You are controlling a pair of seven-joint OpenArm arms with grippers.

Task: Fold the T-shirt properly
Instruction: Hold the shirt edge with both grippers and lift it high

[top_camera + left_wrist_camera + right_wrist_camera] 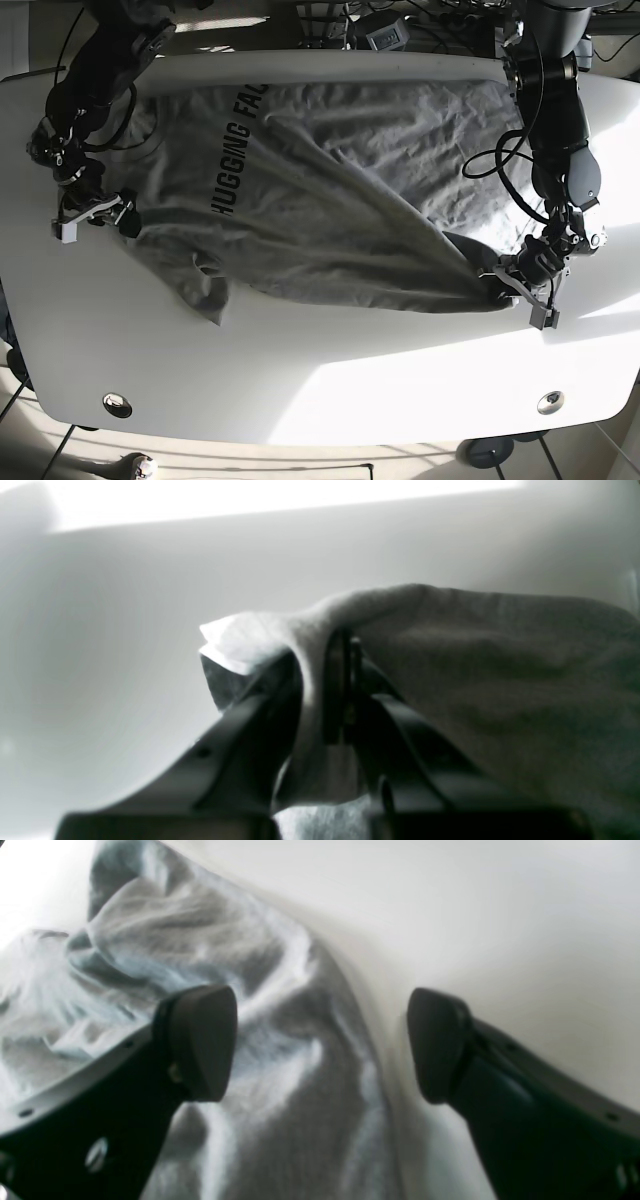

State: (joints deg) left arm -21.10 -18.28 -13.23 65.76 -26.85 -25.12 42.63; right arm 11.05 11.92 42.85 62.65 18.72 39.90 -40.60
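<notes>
The wrinkled grey cotton T-shirt (330, 190) with dark lettering lies spread across the white rounded table (320, 380), one corner drawn into a taut ridge toward the base view's right. There the left gripper (342, 690) has its black fingers pinched together on a bunched fold of the fabric. The right gripper (320, 1045) sits at the shirt's opposite edge, fingers spread wide, holding nothing.

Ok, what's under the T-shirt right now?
The white table shows all around the T-shirt, which lies spread on it. Whatever else might lie beneath is covered by fabric.
</notes>
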